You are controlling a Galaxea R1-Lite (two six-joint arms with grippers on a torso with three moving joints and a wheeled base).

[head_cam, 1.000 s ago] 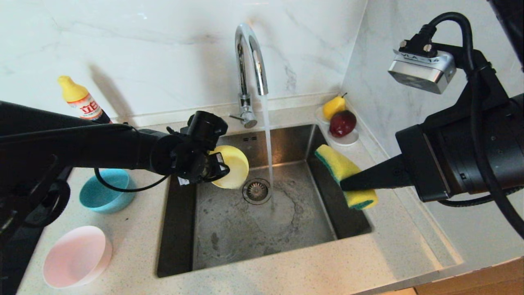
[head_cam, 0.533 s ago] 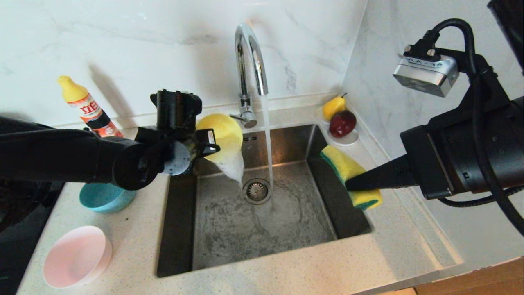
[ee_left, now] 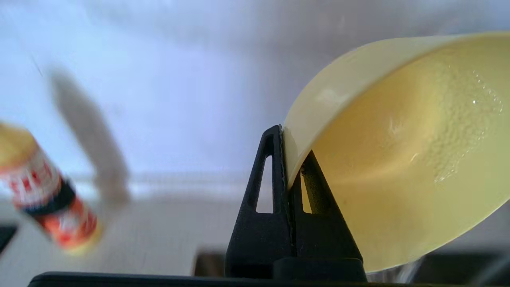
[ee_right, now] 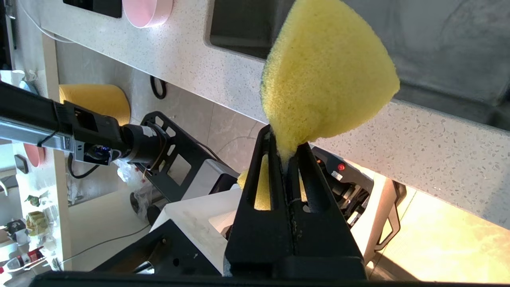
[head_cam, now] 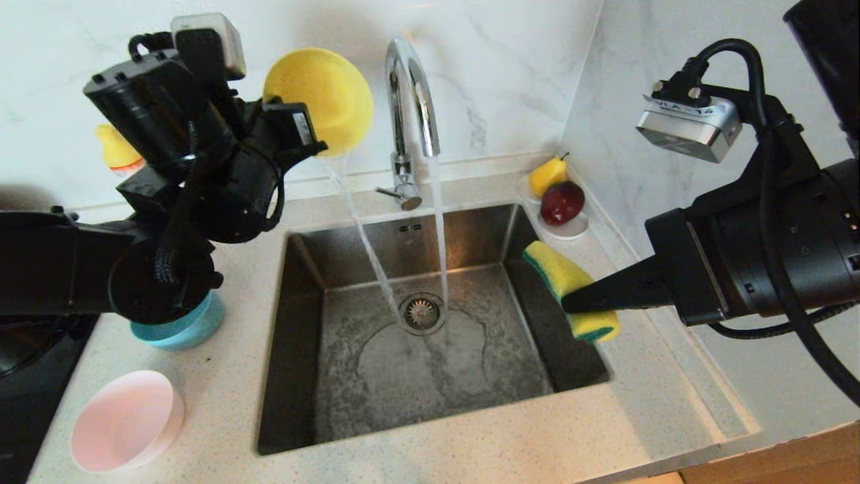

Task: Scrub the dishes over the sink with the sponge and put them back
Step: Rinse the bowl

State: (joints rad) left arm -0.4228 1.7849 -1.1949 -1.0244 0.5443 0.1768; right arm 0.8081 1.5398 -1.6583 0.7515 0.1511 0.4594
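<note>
- Yellow bowl (head_cam: 321, 94), upper left of frame, rim pinched in left gripper (ee_left: 287, 159), tipped above sink (head_cam: 430, 430).
- Right gripper (head_cam: 570, 304) clamps sponge (head_cam: 568, 286) over the sink's right edge.

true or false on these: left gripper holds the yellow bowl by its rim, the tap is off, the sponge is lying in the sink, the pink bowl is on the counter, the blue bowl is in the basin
1. The left gripper pinches the yellow bowl by its rim. True.
2. The tap is off. False: water runs from it into the sink.
3. The sponge lies in the sink. False: the right gripper holds it above the sink's right edge.
4. The pink bowl sits on the counter. True.
5. The blue bowl is in the basin. False: it stands on the counter, left of the sink.
</note>
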